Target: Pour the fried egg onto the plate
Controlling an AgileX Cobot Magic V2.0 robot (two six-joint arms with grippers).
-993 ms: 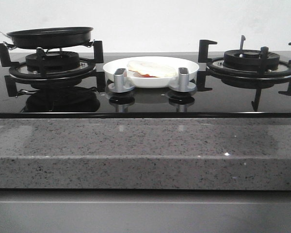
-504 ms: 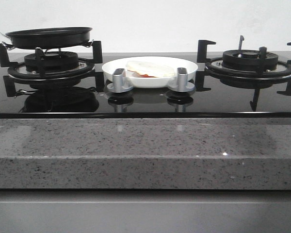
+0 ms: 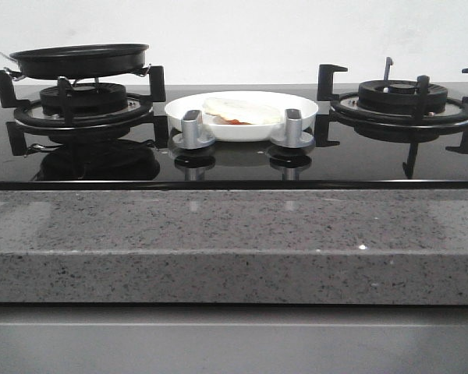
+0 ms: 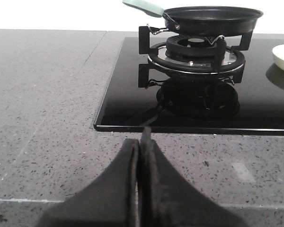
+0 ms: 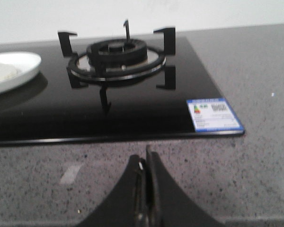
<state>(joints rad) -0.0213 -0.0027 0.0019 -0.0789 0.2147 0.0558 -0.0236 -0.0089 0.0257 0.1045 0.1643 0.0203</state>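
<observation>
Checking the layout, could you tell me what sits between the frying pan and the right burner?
In the front view, the plate holding the fried egg, with two silver knobs before it.

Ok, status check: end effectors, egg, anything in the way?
Left end effector shut, empty. Right end effector shut, empty. Fried egg on plate, frying pan on left burner. Nothing blocking.
</observation>
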